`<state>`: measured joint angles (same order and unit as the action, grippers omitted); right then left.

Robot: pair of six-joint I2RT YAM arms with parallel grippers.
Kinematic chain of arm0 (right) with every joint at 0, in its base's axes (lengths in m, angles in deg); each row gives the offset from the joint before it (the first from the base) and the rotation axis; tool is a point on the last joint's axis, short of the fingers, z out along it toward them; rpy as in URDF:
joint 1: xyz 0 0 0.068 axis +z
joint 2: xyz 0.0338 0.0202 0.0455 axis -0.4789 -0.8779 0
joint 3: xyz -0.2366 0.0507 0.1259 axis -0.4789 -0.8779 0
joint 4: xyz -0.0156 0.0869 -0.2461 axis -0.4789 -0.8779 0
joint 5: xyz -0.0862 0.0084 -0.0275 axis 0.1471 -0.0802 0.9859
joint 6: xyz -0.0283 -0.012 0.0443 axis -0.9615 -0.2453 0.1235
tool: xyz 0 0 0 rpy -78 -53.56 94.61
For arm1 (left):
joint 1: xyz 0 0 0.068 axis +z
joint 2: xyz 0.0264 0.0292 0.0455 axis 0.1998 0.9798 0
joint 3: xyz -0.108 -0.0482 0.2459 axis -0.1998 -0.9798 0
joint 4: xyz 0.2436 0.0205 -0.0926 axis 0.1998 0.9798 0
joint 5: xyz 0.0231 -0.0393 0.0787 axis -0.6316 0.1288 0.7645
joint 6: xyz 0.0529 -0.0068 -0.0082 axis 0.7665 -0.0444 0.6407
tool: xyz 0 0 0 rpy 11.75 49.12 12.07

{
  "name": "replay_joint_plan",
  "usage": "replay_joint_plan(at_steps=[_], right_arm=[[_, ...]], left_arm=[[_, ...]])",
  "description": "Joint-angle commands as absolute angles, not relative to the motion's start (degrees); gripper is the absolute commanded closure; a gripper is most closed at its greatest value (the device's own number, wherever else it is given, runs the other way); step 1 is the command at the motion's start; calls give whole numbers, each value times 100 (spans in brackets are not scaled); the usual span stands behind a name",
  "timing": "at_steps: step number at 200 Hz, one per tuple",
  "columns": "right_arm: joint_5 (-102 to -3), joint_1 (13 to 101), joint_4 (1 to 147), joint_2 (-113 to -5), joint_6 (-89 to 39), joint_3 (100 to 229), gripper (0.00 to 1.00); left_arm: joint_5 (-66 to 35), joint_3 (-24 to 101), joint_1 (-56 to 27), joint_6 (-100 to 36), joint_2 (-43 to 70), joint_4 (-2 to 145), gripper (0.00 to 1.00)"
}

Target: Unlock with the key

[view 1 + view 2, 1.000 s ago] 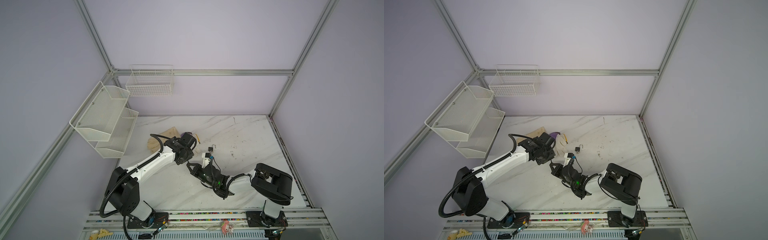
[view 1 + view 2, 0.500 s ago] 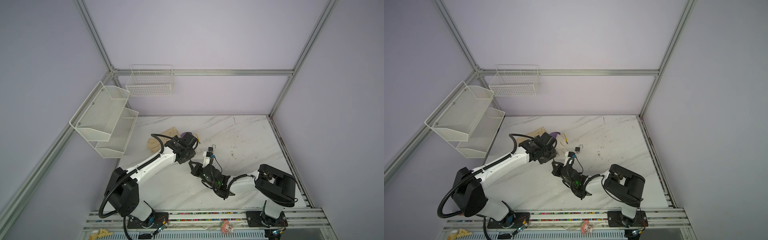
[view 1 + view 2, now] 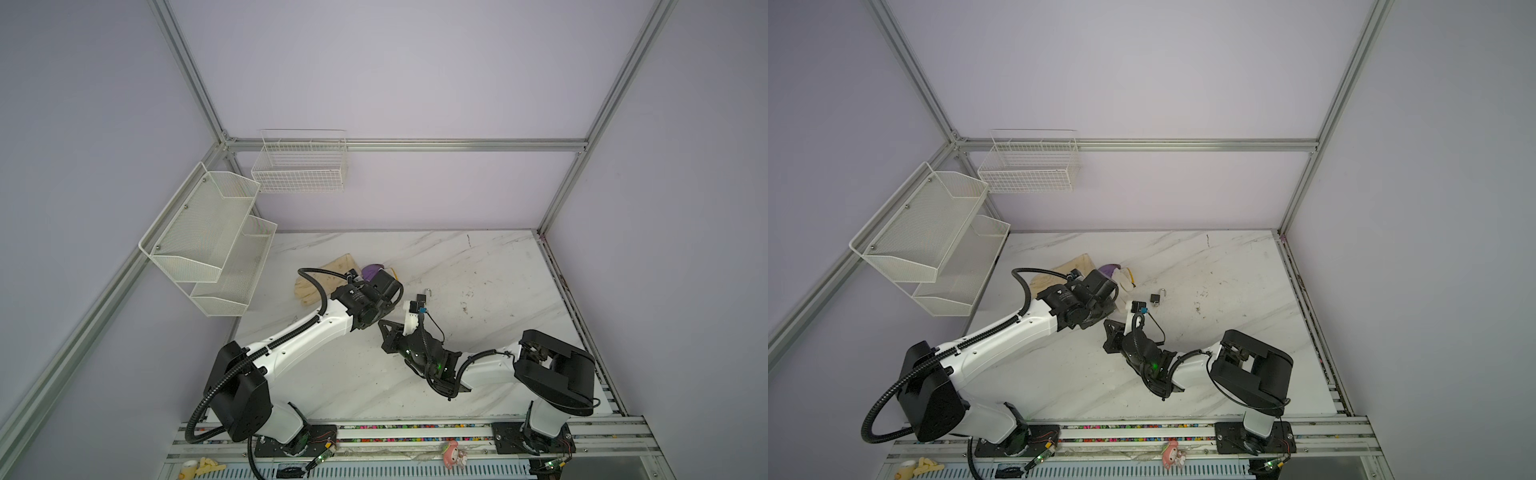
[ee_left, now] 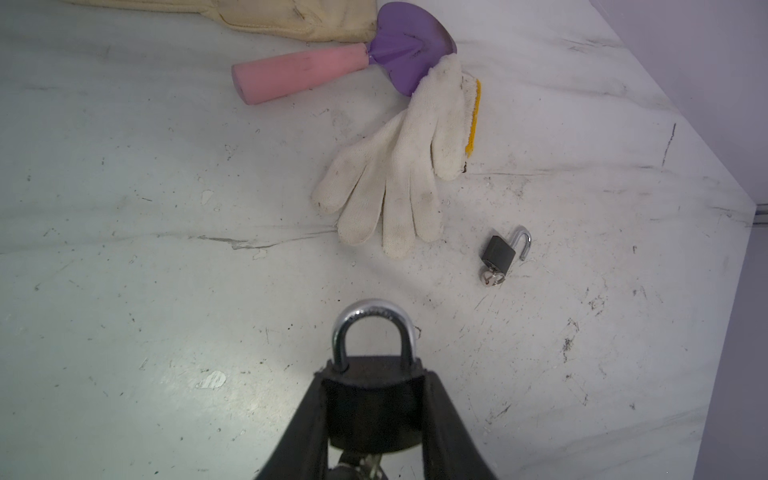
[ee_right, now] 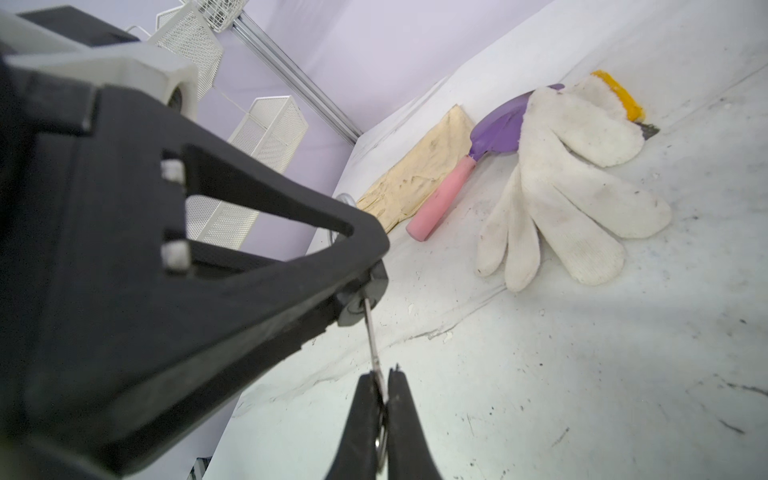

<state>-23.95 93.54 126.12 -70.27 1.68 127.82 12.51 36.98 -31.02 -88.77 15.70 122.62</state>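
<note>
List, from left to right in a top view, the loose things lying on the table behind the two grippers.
tan leather glove → purple trowel → white knit glove → small open padlock

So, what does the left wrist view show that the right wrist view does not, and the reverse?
Only the left wrist view: the small padlock lying on the table with its shackle open, and the large padlock's closed shackle in full. Only the right wrist view: the right hand shut on the key, which enters the lock's underside, and the wire racks. Both: the left hand gripping the large padlock, the white glove, the trowel and the beige glove.
</note>
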Motion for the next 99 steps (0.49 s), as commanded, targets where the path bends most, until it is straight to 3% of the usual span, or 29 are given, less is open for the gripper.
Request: replay_joint_plan(at_steps=[1,34,72,99], right_arm=[[-2275,9326,13265,-6594,-419,13127,100],[-1950,9308,12652,-6567,-766,13341,100],[-3426,8961,12567,-6468,-256,13488,100],[-3603,8812,11933,-6131,-215,13507,100]], left_arm=[[525,3468,-3452,-9024,1413,12438,98],[465,3365,-3512,-9113,1289,12379,98],[583,3184,-3552,-8941,1115,12529,98],[819,3124,-3545,-8832,1161,12862,98]])
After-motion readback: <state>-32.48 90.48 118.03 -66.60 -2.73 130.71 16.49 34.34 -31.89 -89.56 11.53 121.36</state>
